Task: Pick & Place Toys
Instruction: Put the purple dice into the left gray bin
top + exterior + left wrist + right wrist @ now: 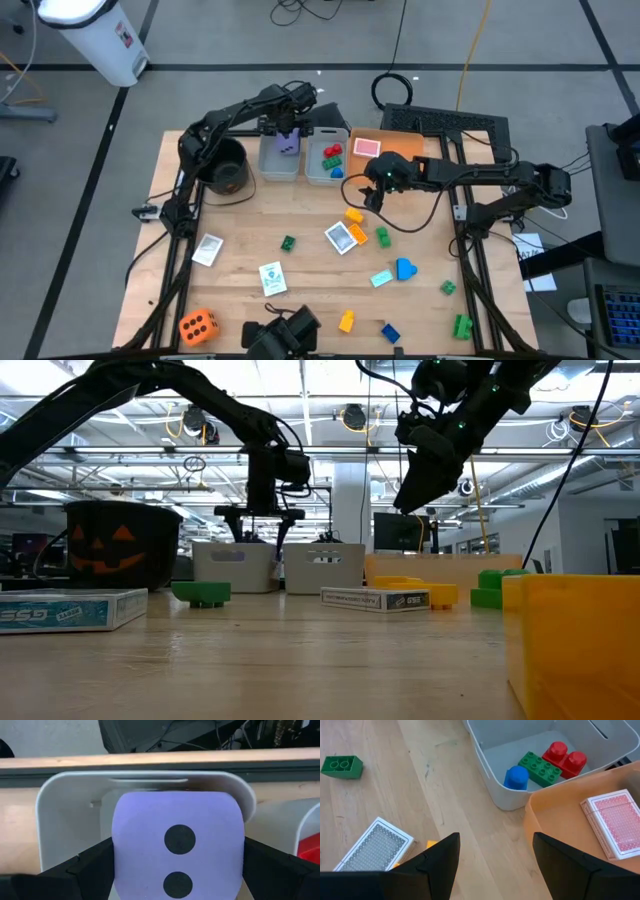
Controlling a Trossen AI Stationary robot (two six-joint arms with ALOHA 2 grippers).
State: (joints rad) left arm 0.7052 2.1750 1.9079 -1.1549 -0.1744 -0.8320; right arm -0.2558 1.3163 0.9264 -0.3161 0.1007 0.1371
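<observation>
Dice first: the purple die (177, 845) sits squarely between the jaws of the left gripper (287, 137), which are spread wide and pressed against its two flanks, so the wide opening is a grip and not an empty hand. It hangs directly over the left grey bin (65, 815), whose rounded white rim frames the die from behind in the left wrist view, and I judge it is held there to be dropped straight in (the bin's floor beneath it cannot be seen).

The right gripper (372, 196) hovers above the desk (380, 795) with its jaws parted about halfway and nothing between them. Ahead of those jaws stands the second grey bin (490, 775), which already holds a red brick (565, 757), a green brick (540, 768) and a blue piece (516, 777). Beside it the orange tray (555, 825) carries a red-backed card deck (612, 822). Nearer the jaws lie a grey-backed card deck (372, 845) with a yellow brick (431, 844) touching its edge, and farther off a lone green brick (341, 766). From that stance, the yellow brick looks the likeliest next pick.

The orange die (197, 325) waits well away from both jaws.
</observation>
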